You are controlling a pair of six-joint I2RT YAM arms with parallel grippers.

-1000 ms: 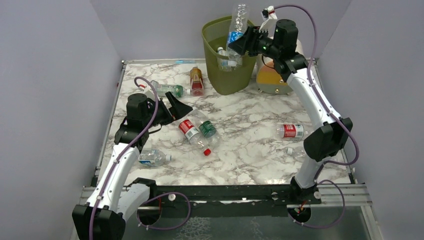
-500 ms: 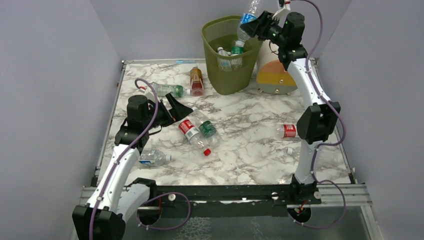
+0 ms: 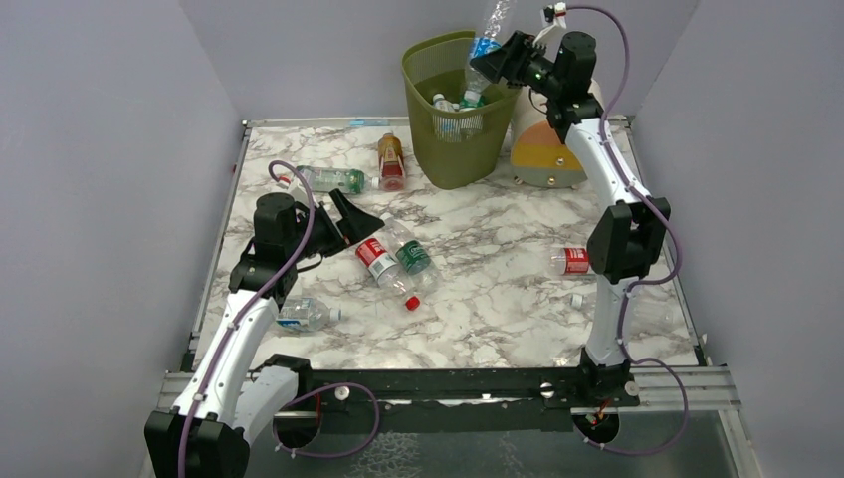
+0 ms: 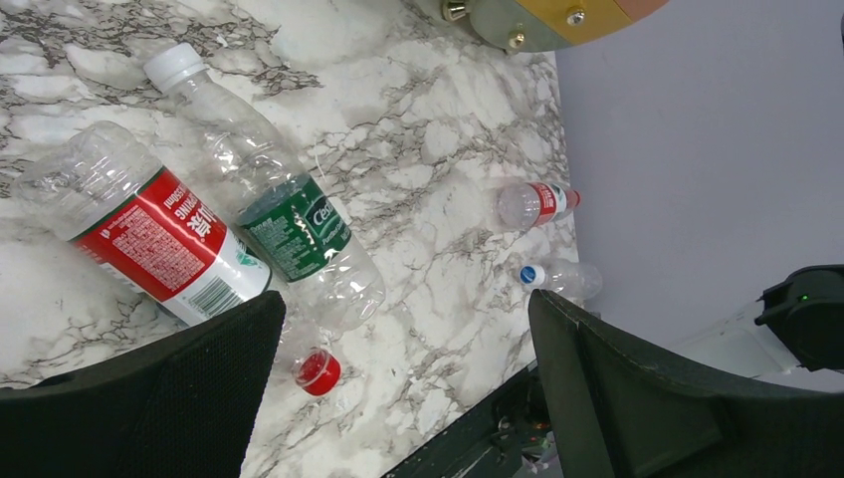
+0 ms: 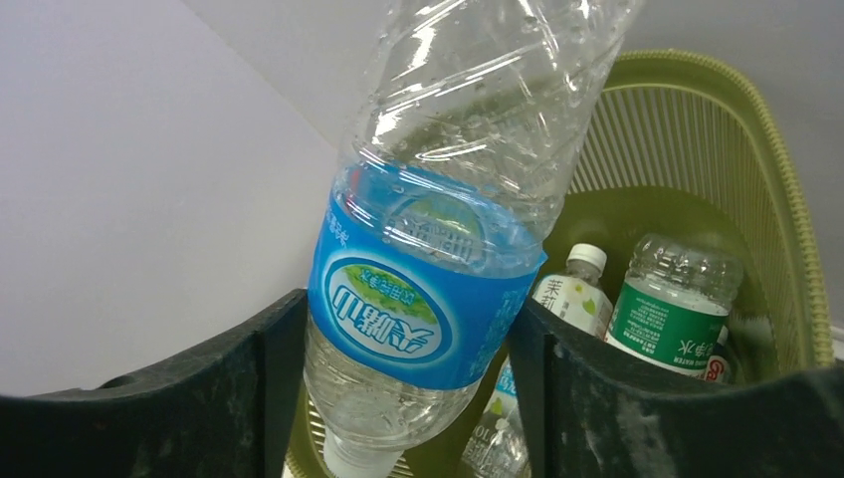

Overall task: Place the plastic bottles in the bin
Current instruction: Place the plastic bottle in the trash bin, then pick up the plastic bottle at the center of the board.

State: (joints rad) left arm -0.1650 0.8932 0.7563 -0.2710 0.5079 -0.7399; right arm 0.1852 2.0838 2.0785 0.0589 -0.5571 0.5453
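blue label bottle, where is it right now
Top view, at the back: the blue-label bottle hangs tilted, cap-down, in the right gripper, above the green bin, just left of the cream drum.

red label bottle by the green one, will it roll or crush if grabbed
The red-label bottle looks empty, so probably light. Its thin clear walls would likely dent under squeezing. Lying sideways on the smooth marble table, it may roll, nudging the green-label bottle beside it.

Left tool (image 4: 403, 304) low, jaws wide; right tool (image 5: 408, 309) raised, gripping.
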